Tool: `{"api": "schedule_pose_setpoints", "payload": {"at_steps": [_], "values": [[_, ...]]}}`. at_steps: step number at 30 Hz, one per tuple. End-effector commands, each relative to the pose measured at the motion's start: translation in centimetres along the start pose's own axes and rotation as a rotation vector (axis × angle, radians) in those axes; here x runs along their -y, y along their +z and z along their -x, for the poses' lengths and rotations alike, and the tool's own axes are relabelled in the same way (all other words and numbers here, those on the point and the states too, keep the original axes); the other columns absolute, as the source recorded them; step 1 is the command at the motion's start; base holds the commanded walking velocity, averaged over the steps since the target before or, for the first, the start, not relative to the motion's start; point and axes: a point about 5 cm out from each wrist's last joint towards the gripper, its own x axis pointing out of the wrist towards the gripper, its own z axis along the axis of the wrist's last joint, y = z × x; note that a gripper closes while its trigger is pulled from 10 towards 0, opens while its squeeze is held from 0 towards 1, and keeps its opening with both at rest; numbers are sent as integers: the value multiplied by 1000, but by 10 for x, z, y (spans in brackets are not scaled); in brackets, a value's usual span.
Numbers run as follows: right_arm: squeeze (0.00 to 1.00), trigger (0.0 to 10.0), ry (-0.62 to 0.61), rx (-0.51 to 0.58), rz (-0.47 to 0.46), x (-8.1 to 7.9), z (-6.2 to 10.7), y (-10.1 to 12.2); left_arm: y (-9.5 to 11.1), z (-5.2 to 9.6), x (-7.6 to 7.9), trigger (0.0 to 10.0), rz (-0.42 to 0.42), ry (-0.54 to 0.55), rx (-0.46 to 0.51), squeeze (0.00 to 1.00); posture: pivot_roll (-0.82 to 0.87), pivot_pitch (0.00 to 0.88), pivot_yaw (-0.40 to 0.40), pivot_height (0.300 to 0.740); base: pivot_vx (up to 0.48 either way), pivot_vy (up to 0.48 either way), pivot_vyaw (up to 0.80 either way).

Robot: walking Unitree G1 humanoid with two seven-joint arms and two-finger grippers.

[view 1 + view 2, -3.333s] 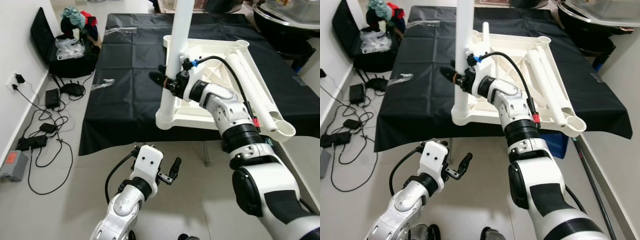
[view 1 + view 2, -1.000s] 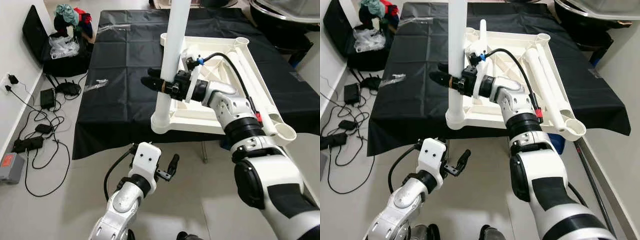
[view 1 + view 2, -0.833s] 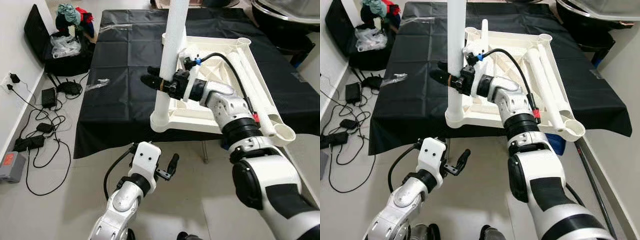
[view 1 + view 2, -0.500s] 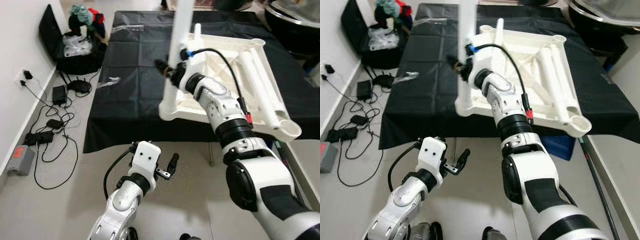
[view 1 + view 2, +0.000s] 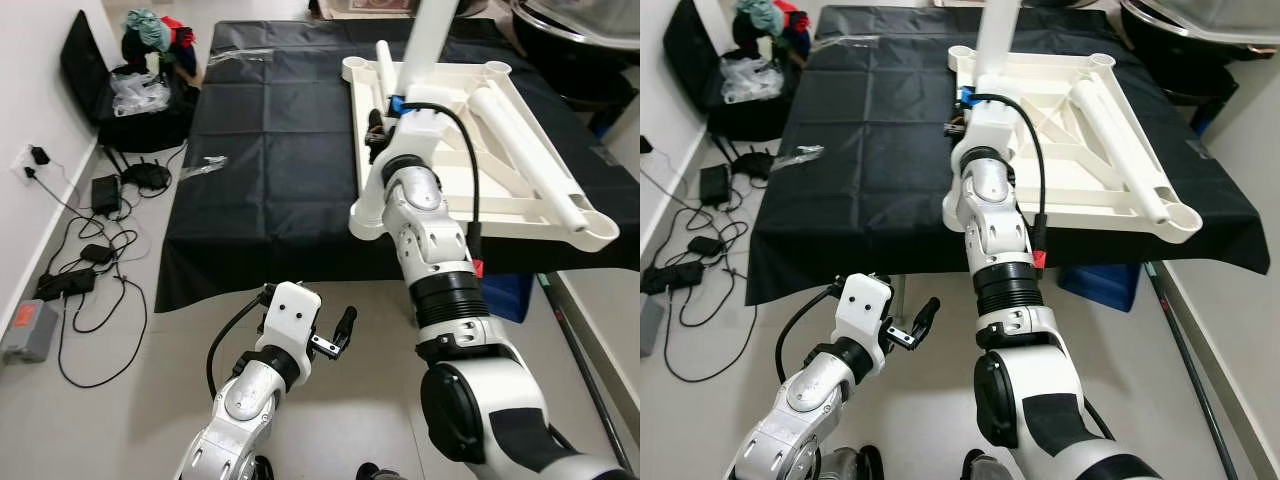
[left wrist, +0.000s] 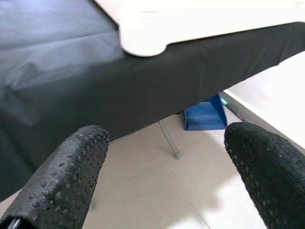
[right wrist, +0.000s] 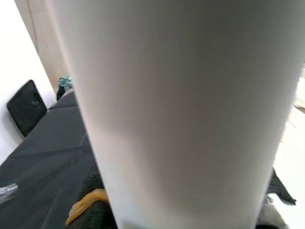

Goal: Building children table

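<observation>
So the white table frame (image 5: 470, 160) is lying upside down on the surface (image 5: 270, 150), which is covered in a black cloth. One white leg (image 5: 425, 40) stands upright at its near left corner, and another leg (image 5: 525, 140) lies flat along the right side. The right gripper (image 5: 376, 128) is up against the upright leg; its wrist view shows the leg pressed right in close, but I can't tell whether the fingers are closed on it. The left gripper (image 6: 167, 162) is held high above the floor (image 5: 150, 400) in front of the surface, fingers (image 6: 62, 176) spread wide apart, holding nothing. Cables (image 5: 90, 260) and a bag (image 5: 140, 90) sit by the wall on the left.
</observation>
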Motion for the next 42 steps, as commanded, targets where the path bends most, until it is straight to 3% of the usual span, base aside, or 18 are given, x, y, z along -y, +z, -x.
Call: {"api": "schedule_pose_setpoints", "payload": {"at_steps": [1,2,4,5,6,7,10,11,12,14,16,18,24,32,33,34,35,42], "values": [[192,10000,19,-36,-57,-3,2,-10,-7,0,1,10000,12,0,-34,0,127,205,-45,740,0,0,0],[1000,10000,80,-45,-69,-7,2,-11,-7,0,1,10000,13,0,-34,0,128,205,-45,740,0,0,0],[1000,10000,159,-57,-64,-9,0,-12,-7,0,1,10000,14,-1,-34,0,128,206,-45,740,0,0,0],[0,10000,221,-79,-57,-7,-1,-13,-7,0,1,10000,15,0,-35,0,125,207,-45,740,0,0,0],[0,10000,221,-79,-57,-7,-1,-13,-7,0,1,10000,15,0,-35,0,125,207,-45,740,0,0,0],[0,10000,356,-126,-105,-5,-3,-14,-7,-1,1,10000,16,0,-34,0,122,208,-46,740,0,0,0],[0,10000,432,-150,-129,-2,-3,-12,-7,-1,1,10000,17,1,-35,0,123,209,-46,740,0,0,0],[0,10000,579,-161,-136,1,0,-8,-7,-1,1,10000,17,2,-35,0,123,208,-49,740,0,0,0],[0,10000,579,-161,-136,1,0,-8,-7,-1,1,10000,17,2,-35,0,123,208,-49,740,0,0,0],[0,10000,835,-174,-116,8,7,-2,-7,-1,1,10000,18,3,-35,0,124,209,-49,740,0,0,0],[0,10000,835,-174,-116,8,7,-2,-7,-1,1,10000,18,3,-35,0,124,209,-49,740,0,0,0],[0,10000,1052,-167,-90,11,18,5,-7,-1,1,10000,18,3,-34,0,125,214,-50,740,0,0,0],[0,10000,1164,-170,-54,12,20,9,-6,-1,1,10000,21,5,-34,0,124,222,-51,740,0,0,0],[0,10000,1104,-141,-77,6,8,17,-6,-1,1,10000,23,6,-33,0,125,209,-53,740,0,0,0],[0,7765,1101,-139,-64,6,7,16,-6,0,2,10000,22,6,-33,0,128,206,-54,740,0,0,0],[0,7765,1101,-139,-64,6,7,16,-6,0,2,10000,22,6,-33,0,128,206,-54,740,0,0,0],[0,0,1085,-134,-47,6,6,15,-6,0,2,10000,21,5,-33,0,131,200,-62,740,0,0,0],[0,0,980,-118,-23,14,3,10,-8,2,4,10000,17,4,-34,0,137,165,-67,740,0,0,0]]}}
